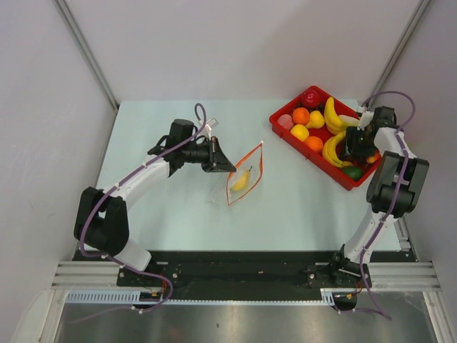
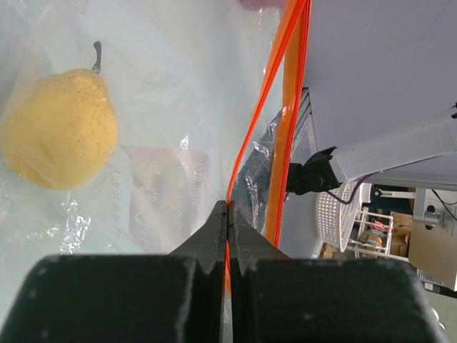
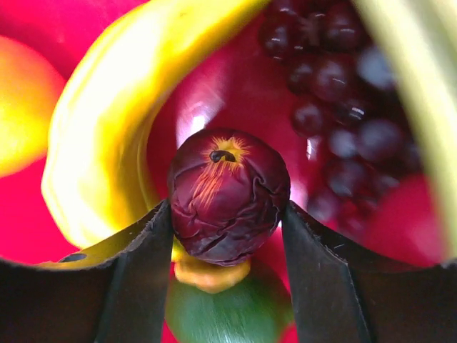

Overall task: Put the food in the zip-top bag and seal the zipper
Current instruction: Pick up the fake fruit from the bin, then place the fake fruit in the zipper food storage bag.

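A pale green counter [image 1: 178,214] is seen from above, with two white robot arms bolted at its near edge. Near the middle, a clear zip-top bag [image 1: 245,175] is held up off the counter by the left hand [image 1: 230,168], whose fingers [image 2: 211,239] are pressed together on the orange-red zipper [image 2: 289,107] at the bag's mouth. One yellow pear [image 2: 61,128] is seen inside the bag. At the far right, a red tray [image 1: 274,116] is filled with small fruits and bananas [image 1: 332,114]. The right hand [image 3: 227,207] is lowered into the tray and clamped on a dark purple fruit [image 3: 228,186], both fingers touching its sides, beside a banana and dark grapes [image 3: 335,78].
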### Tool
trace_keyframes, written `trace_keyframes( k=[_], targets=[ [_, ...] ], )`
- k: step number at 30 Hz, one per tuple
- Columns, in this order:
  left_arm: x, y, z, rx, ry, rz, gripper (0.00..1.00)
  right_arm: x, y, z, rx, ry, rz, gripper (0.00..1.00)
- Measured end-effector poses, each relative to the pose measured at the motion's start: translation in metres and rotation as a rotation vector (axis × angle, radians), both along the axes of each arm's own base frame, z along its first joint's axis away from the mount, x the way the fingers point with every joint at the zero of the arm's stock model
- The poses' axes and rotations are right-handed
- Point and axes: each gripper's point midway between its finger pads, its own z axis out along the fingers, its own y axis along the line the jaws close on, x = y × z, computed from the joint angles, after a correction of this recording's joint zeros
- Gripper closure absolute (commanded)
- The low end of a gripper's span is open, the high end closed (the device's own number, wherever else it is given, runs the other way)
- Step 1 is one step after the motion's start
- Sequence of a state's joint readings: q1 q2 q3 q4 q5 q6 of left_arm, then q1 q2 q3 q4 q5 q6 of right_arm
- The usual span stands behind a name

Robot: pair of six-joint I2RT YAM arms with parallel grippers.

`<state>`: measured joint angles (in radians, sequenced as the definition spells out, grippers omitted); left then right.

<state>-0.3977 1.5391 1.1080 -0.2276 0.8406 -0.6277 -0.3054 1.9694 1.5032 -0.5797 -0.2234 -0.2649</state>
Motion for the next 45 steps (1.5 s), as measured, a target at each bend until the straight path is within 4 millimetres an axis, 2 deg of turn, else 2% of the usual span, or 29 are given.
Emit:
trace_keyframes(
  k=[3, 4, 6, 9, 11, 12, 14, 15, 18, 20, 23, 26, 29, 35, 40, 42, 43, 45],
  targets=[
    [0.000, 0.000, 0.000, -0.001, 0.002, 0.001, 1.00, -0.005, -0.005, 0.030, -0.003, -0.051, 0.000, 0.59],
    [0.000, 0.000, 0.000, -0.001, 0.004, 0.002, 1.00, -0.007, -0.004, 0.046, -0.001, -0.084, 0.008, 0.59],
    [-0.001, -0.001, 0.001, -0.005, 0.017, 0.005, 1.00, -0.012, 0.003, 0.090, 0.014, -0.174, 0.035, 0.60],
    [-0.003, -0.005, 0.003, -0.009, 0.038, 0.000, 1.00, -0.016, 0.031, 0.159, 0.051, -0.340, 0.127, 0.60],
    [-0.005, -0.012, 0.006, -0.011, 0.049, -0.014, 1.00, -0.027, 0.067, 0.205, 0.101, -0.452, 0.231, 0.60],
    [-0.007, -0.016, 0.008, -0.014, 0.052, -0.027, 1.00, -0.036, 0.093, 0.227, 0.139, -0.505, 0.297, 0.61],
    [-0.013, -0.024, 0.011, -0.019, 0.057, -0.050, 1.00, -0.051, 0.132, 0.254, 0.199, -0.567, 0.399, 0.60],
    [-0.017, -0.029, 0.012, -0.024, 0.063, -0.063, 1.00, -0.064, 0.163, 0.269, 0.245, -0.603, 0.476, 0.60],
    [-0.025, -0.034, 0.013, -0.034, 0.091, -0.083, 1.00, -0.103, 0.233, 0.288, 0.359, -0.648, 0.661, 0.61],
    [-0.027, -0.036, 0.013, -0.037, 0.104, -0.088, 1.00, -0.132, 0.278, 0.289, 0.423, -0.647, 0.786, 0.61],
    [-0.025, -0.036, 0.014, -0.042, 0.115, -0.088, 1.00, -0.166, 0.328, 0.281, 0.478, -0.615, 0.938, 0.61],
    [-0.023, -0.034, 0.015, -0.054, 0.128, -0.084, 1.00, -0.190, 0.361, 0.257, 0.506, -0.555, 1.039, 0.61],
    [-0.019, -0.032, 0.018, -0.073, 0.136, -0.079, 1.00, -0.199, 0.371, 0.225, 0.493, -0.487, 1.066, 0.62],
    [-0.008, -0.026, 0.024, -0.109, 0.147, -0.055, 1.00, -0.201, 0.379, 0.166, 0.402, -0.385, 1.090, 0.60],
    [-0.007, -0.024, 0.024, -0.123, 0.148, -0.055, 1.00, -0.188, 0.378, 0.139, 0.299, -0.357, 1.064, 0.60],
    [-0.008, -0.023, 0.021, -0.124, 0.161, -0.056, 1.00, -0.181, 0.375, 0.132, 0.261, -0.348, 1.039, 0.42],
    [-0.009, -0.022, 0.020, -0.123, 0.166, -0.055, 1.00, -0.176, 0.373, 0.130, 0.237, -0.346, 1.020, 0.25],
    [-0.008, -0.020, 0.018, -0.122, 0.171, -0.051, 1.00, -0.166, 0.368, 0.129, 0.193, -0.345, 0.984, 0.14]
  ],
)
